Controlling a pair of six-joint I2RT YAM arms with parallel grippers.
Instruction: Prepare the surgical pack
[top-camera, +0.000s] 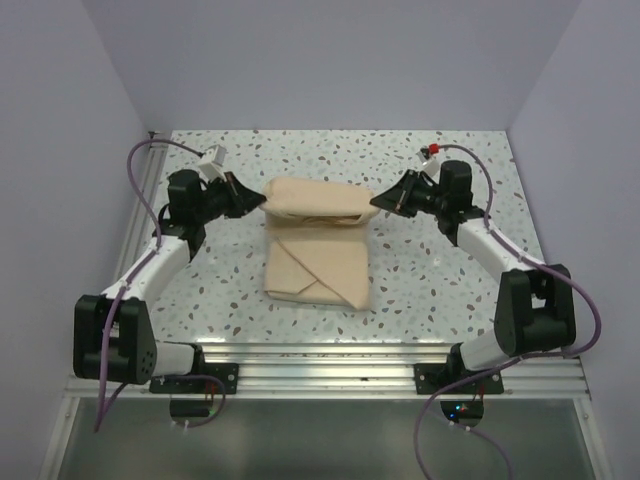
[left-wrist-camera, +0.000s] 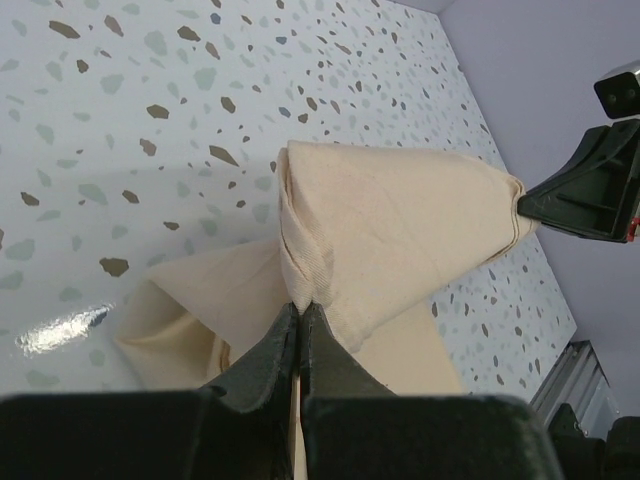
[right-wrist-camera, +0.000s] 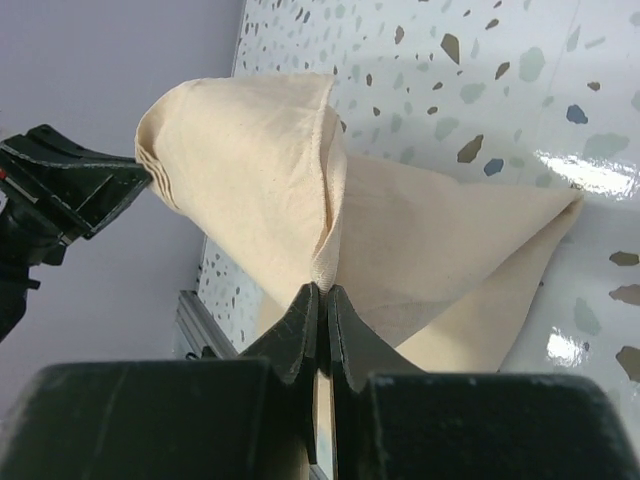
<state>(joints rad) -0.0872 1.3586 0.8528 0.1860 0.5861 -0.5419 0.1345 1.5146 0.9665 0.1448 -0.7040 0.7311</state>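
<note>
The beige wrap sheet (top-camera: 317, 240) lies folded over a bundle in the middle of the speckled table. Its far part is lifted and stretched between both grippers. My left gripper (top-camera: 262, 203) is shut on the sheet's left corner (left-wrist-camera: 300, 290). My right gripper (top-camera: 375, 203) is shut on the sheet's right corner (right-wrist-camera: 325, 275). In the left wrist view the right gripper (left-wrist-camera: 585, 190) shows at the far end of the stretched fold. In the right wrist view the left gripper (right-wrist-camera: 75, 190) shows likewise. The steel tray, tools and sachets are hidden.
The speckled table (top-camera: 450, 290) is walled at the back and both sides. A metal rail (top-camera: 330, 360) runs along the near edge by the arm bases. Purple cables (top-camera: 140, 190) loop from both arms.
</note>
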